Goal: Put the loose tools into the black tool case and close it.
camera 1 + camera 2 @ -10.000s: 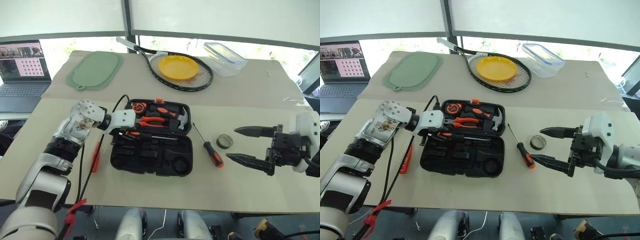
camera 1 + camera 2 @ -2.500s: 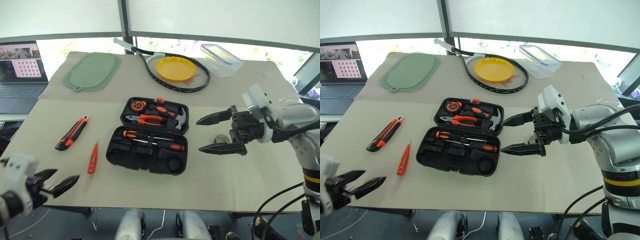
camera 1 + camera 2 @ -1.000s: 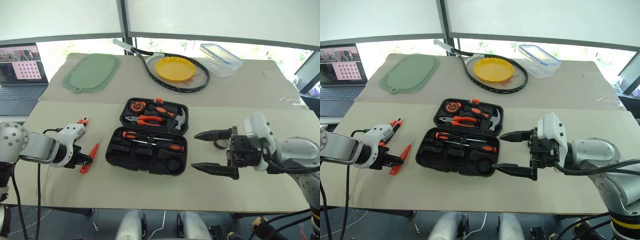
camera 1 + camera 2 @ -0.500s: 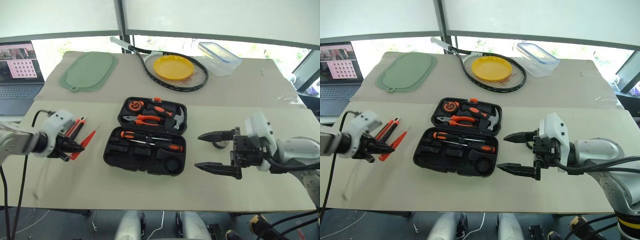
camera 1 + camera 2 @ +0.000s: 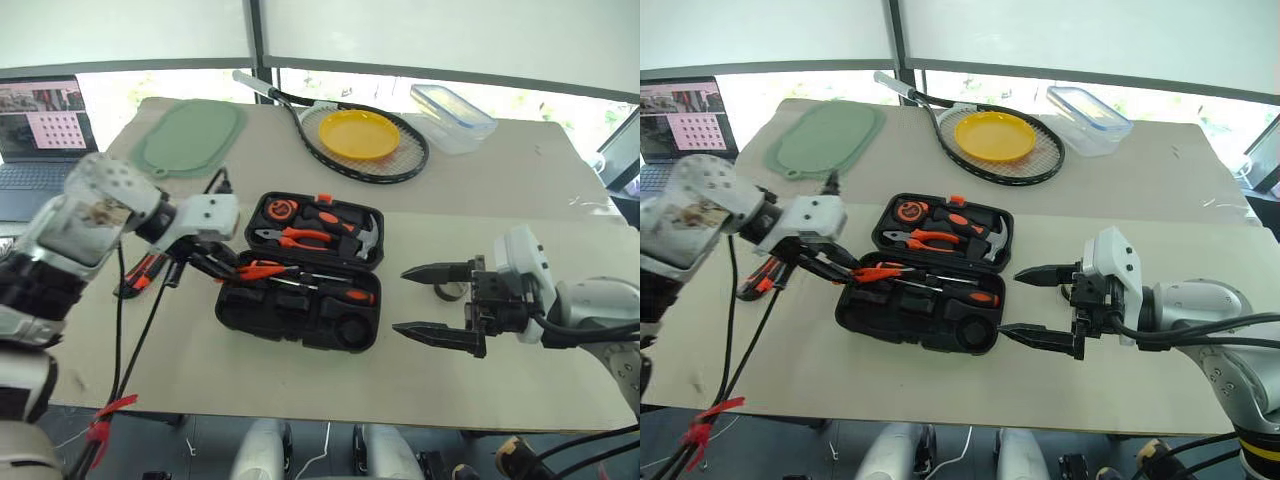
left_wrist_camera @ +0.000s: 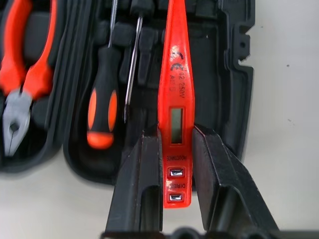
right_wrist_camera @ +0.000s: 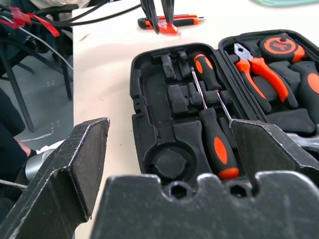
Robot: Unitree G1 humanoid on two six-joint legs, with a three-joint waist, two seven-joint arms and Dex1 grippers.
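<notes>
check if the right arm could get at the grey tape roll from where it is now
Probably yes. The tape roll lies on bare table beside the right gripper, whose jaws stand wide open and empty. Nothing sits between them; the tool case is off to the other side.

Bare table (image 5: 300, 375) before tool case (image 5: 300, 310); racket (image 5: 365, 150) behind.

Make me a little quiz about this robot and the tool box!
1. True or false: the left tool grips the tester above the open case.
2. Where is the knife? A: in the case. B: on the table, beside the case. C: on a plate.
3. Fill in: ___ screwdrivers lie in the case.
Key: 1 true; 2 B; 3 two.
</notes>
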